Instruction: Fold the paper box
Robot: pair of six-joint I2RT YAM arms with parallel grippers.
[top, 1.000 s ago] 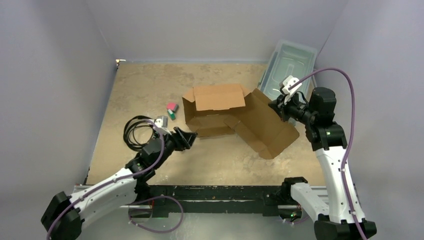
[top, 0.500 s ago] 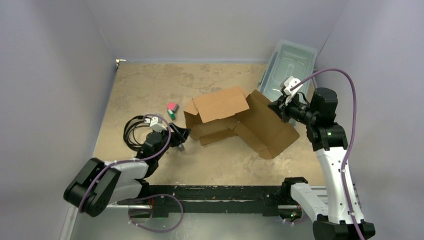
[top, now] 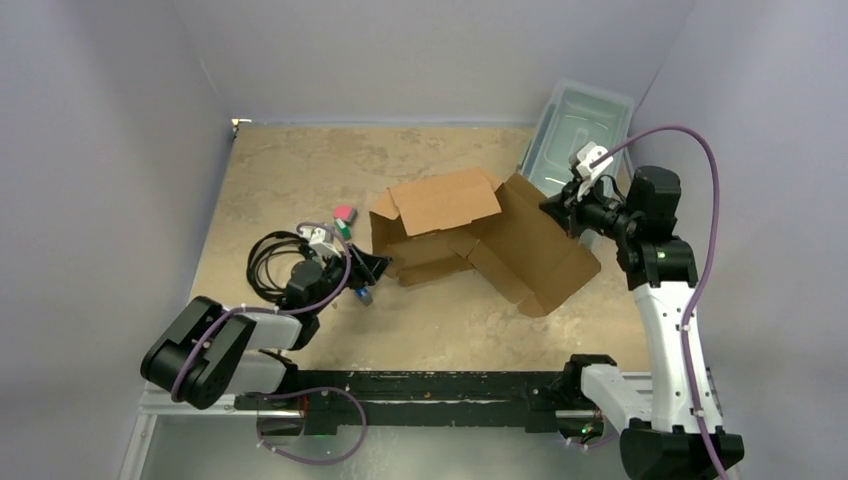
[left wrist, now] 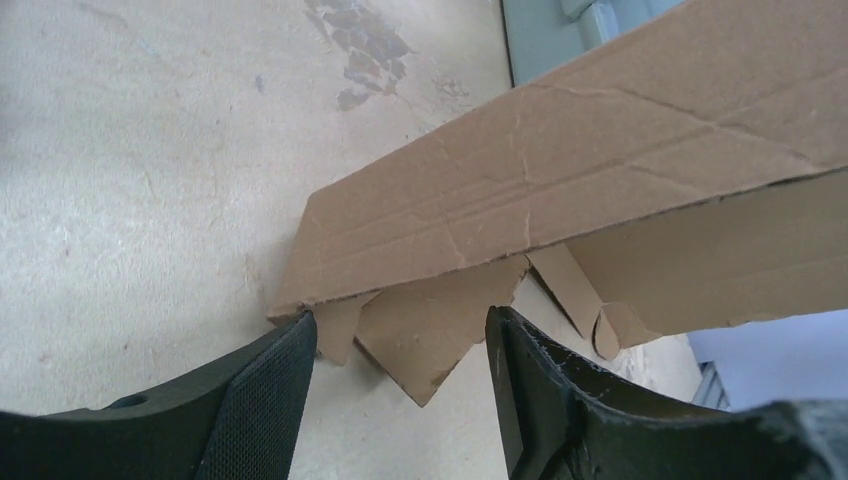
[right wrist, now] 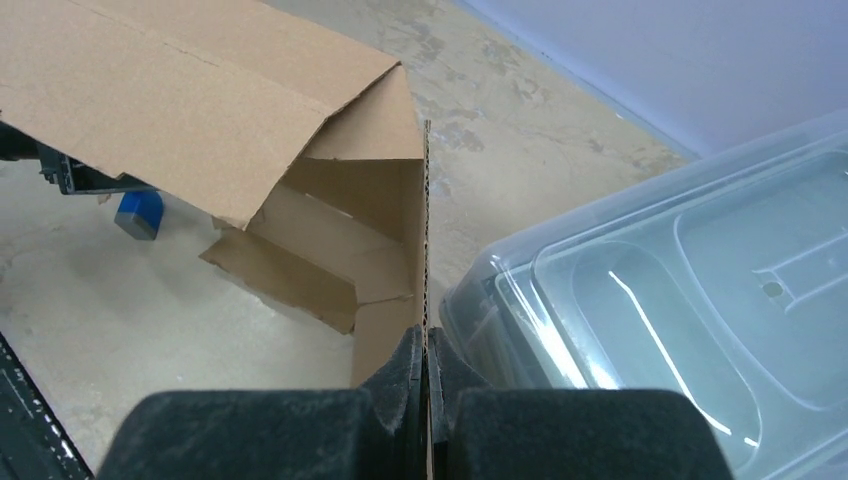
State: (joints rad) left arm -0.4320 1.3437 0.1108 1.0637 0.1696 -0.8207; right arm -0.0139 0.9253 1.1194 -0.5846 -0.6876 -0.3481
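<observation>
Brown paper box (top: pixel 445 200) may slip or tear: right end effector (right wrist: pixel 427 342) pinches one thin edge; left end effector (left wrist: pixel 400 335), open, offers no support.

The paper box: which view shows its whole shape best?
The top external view: the whole paper box is in frame. The left wrist view shows only a broad upper flap and parts of the box below it; the right wrist view, one panel edge pinched by the right gripper.
</observation>
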